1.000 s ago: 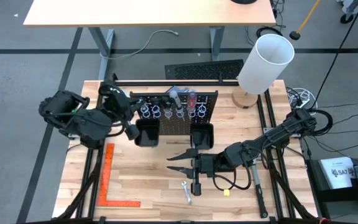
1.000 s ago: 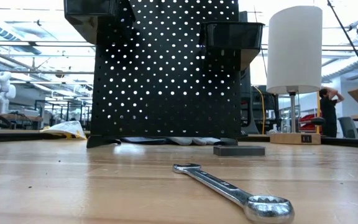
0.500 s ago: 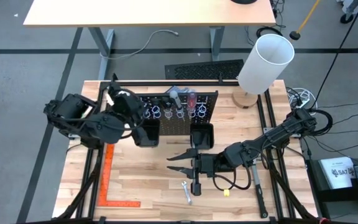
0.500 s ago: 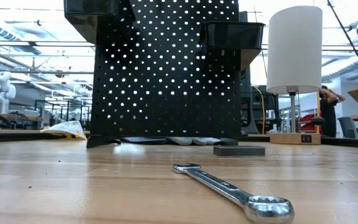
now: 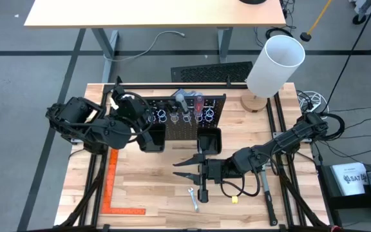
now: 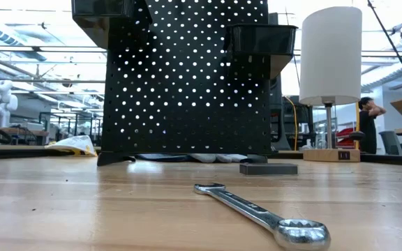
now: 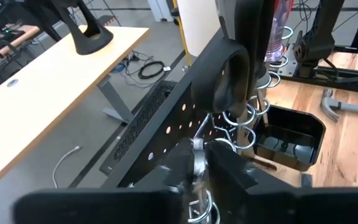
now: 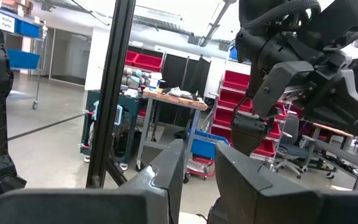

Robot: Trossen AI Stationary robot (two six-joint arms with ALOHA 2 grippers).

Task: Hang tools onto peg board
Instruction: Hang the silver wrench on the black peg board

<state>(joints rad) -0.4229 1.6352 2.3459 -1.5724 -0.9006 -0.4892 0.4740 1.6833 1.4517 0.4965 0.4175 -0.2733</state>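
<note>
Scissors (image 7: pixel 232 74) hanging by a black handle loop in the wire rings of the peg board (image 5: pixel 185 119) – seen close only from the left wrist, lost among the rings from above. Left gripper (image 5: pixel 144 120) up against the board's left end, just above the left bin (image 5: pixel 152 136); something silvery right at it in the wrist view, but whether gripped or let go cannot be told. Red-handled screwdriver (image 5: pixel 198 102) and grey-handled one (image 5: pixel 181 98) standing in rings farther right, plain from above.

Right gripper (image 5: pixel 180 170) high over the table in front of the right bin (image 5: pixel 209 140), pointing toward the left arm. Claw parted by a narrow gap and empty – clearest from its own wrist, with room background showing between the fingers (image 8: pixel 166 180).

Wrench (image 6: pixel 264 213) lying flat on the wood, large and near at table height, a small sliver (image 5: pixel 193 198) from above, near the right gripper but not touched. Small yellow piece (image 5: pixel 234 199) beside it and orange square ruler (image 5: pixel 113 187) at the left, both only from above. White lamp (image 6: pixel 330 56) to the board's right; person (image 6: pixel 367 122) far behind, at table height only.
</note>
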